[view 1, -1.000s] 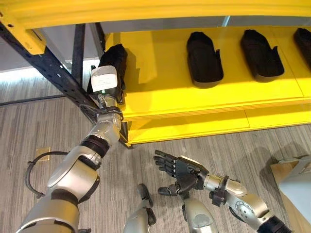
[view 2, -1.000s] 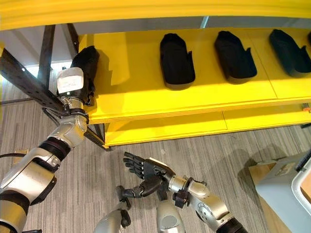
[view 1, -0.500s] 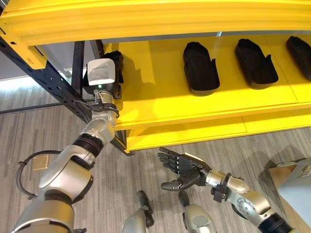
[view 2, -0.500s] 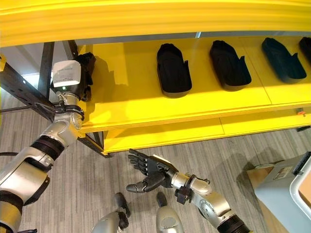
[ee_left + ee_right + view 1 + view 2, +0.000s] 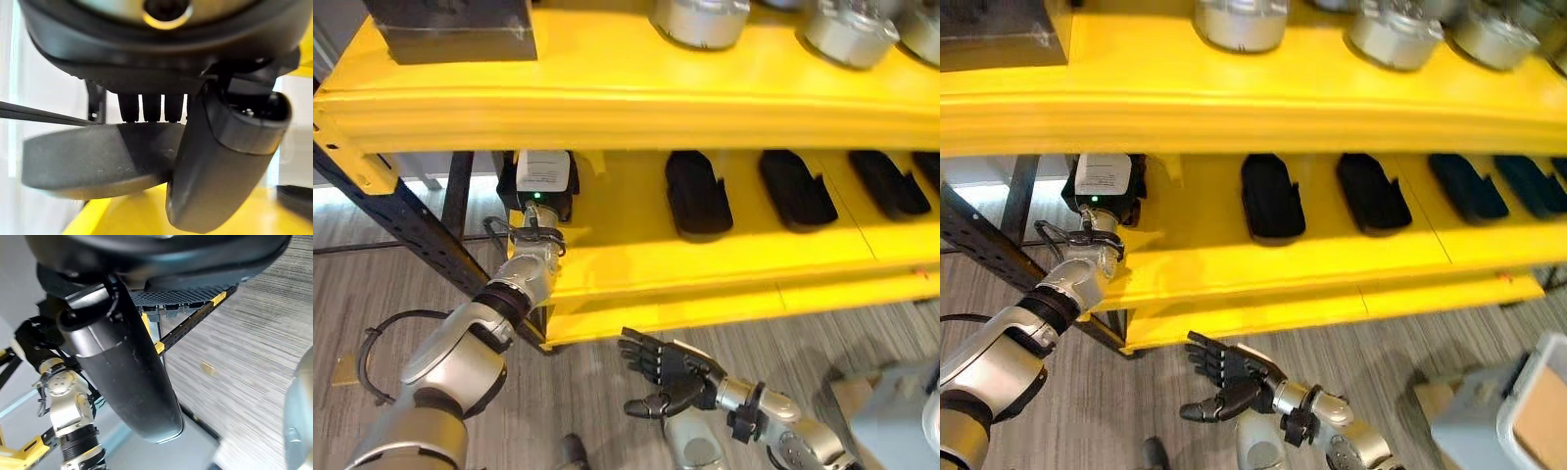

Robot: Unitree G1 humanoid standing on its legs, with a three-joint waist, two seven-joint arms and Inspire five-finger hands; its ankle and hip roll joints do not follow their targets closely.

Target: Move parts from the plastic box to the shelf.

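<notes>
Part point(image 5: 98, 164), dark and flat, sits in the left robot hand point(image 5: 215, 166), thumb curled over one face and fingers point(image 5: 151, 107) behind the other; in the head views that robot hand point(image 5: 540, 181) is at the far left end of the yellow shelf point(image 5: 636, 259), tucked under the upper board by the black perforated upright point(image 5: 421, 235). Further right along the same shelf level lie more black parts point(image 5: 697, 194), point(image 5: 797, 188), point(image 5: 889, 182), spaced apart in a row. On the upper board of the shelf stand silver round cans point(image 5: 697, 18) and, above the left robot hand, a dark block point(image 5: 450, 27). Below the shelf, over the grey carpet floor point(image 5: 597, 362), the right robot hand point(image 5: 671, 377) hangs with fingers spread and straight, holding nothing. At the lower right, beside the shelf's foot, a grey plastic box point(image 5: 1528, 411) shows partly
</notes>
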